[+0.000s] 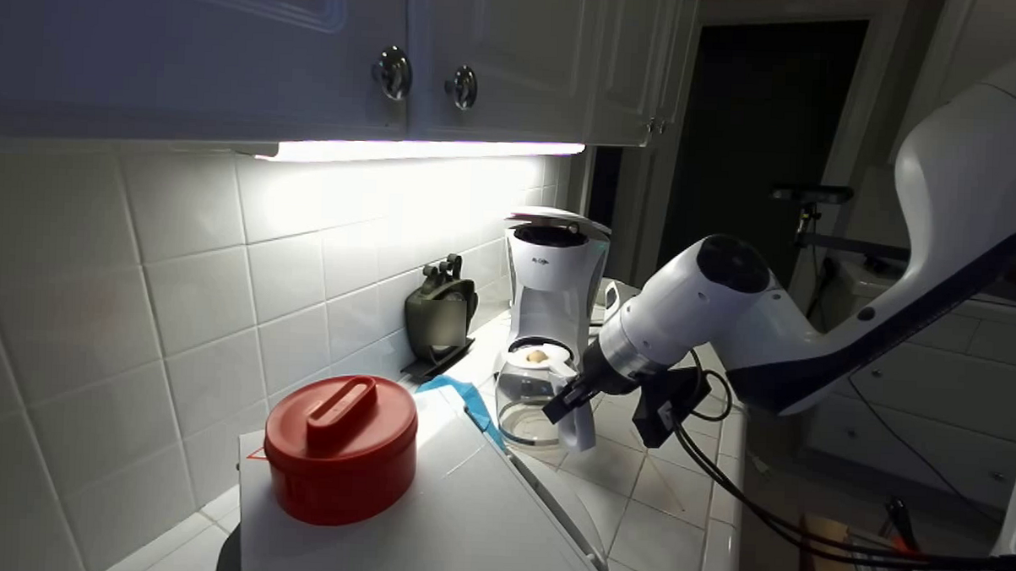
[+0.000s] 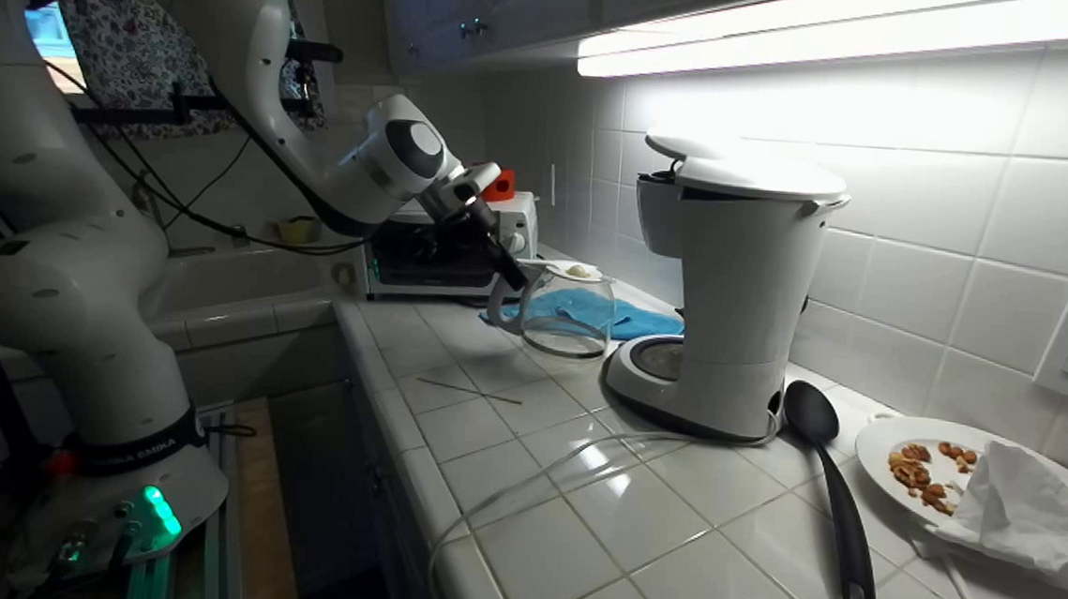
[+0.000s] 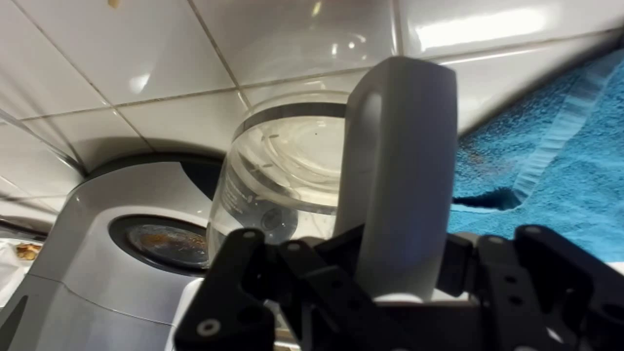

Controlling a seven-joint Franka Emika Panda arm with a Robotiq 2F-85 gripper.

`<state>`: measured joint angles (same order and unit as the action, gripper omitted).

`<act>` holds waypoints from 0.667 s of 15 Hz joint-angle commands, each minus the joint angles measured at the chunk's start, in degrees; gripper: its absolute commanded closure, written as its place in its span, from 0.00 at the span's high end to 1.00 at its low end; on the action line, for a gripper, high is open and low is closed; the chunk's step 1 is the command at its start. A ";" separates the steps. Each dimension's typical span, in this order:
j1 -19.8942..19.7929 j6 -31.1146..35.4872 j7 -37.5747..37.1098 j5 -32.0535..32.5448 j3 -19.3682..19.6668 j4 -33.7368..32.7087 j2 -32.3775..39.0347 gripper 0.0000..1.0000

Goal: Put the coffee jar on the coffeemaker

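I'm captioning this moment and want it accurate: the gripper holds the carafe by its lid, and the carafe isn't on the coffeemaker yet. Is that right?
Not quite: you have the wrong part of the carafe. The wrist view shows the gripper holding it by the handle. The rest stands: the carafe isn't on the coffeemaker yet.

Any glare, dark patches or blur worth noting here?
In both exterior views, the long white tube light is blown out, bleaching nearby white wall tiles; in an exterior view, the dark rectangular doorway shows almost no detail; in the wrist view, a glare streak lies on a glossy white counter tile, and small print on the clear rounded glass carafe is too soft to read.
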<state>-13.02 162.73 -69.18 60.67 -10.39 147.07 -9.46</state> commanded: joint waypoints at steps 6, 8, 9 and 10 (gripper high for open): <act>-0.25 -14.01 -16.22 9.69 -4.44 -1.46 -3.48 0.00; -0.10 -16.81 -18.13 10.07 -5.30 -1.54 -3.79 0.00; -0.05 -18.04 -18.90 10.26 -5.71 -1.59 -3.95 0.00; -0.01 -19.10 -19.65 10.42 -6.11 -1.65 -4.09 0.00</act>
<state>-13.00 147.08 -84.95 68.49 -15.12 145.46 -11.86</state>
